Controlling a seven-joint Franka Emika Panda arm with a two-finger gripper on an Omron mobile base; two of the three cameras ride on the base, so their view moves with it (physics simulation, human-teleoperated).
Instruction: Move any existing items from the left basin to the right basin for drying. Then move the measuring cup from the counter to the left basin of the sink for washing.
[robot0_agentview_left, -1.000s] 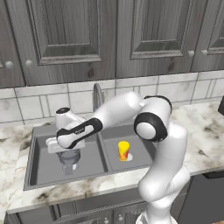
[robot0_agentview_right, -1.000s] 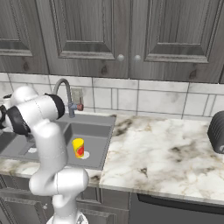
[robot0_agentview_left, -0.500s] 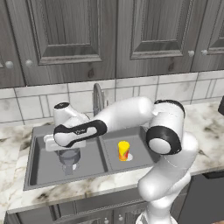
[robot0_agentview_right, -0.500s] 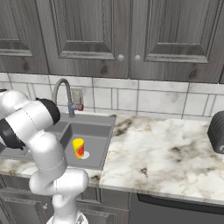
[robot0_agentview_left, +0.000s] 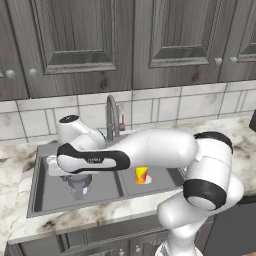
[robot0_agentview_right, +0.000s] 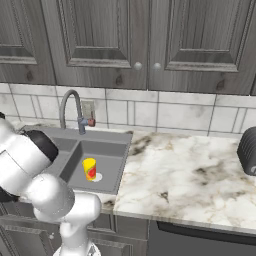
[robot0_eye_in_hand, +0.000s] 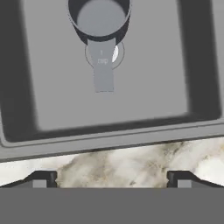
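Left base view has the arm's forearm hiding only the back of the left basin (robot0_agentview_left: 47, 192); the measuring cup (robot0_eye_in_hand: 100, 19) sits over its drain, top cut off in the hand view. Yellow cup (robot0_agentview_left: 141, 175) stands right of it, beyond the divider. The hand (robot0_eye_in_hand: 112, 178) hangs wide open, empty, above the bench (robot0_eye_in_hand: 131, 162) edge.

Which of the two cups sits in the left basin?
The dark grey measuring cup, its flat handle over the drain; the yellow cup stands in the right basin.
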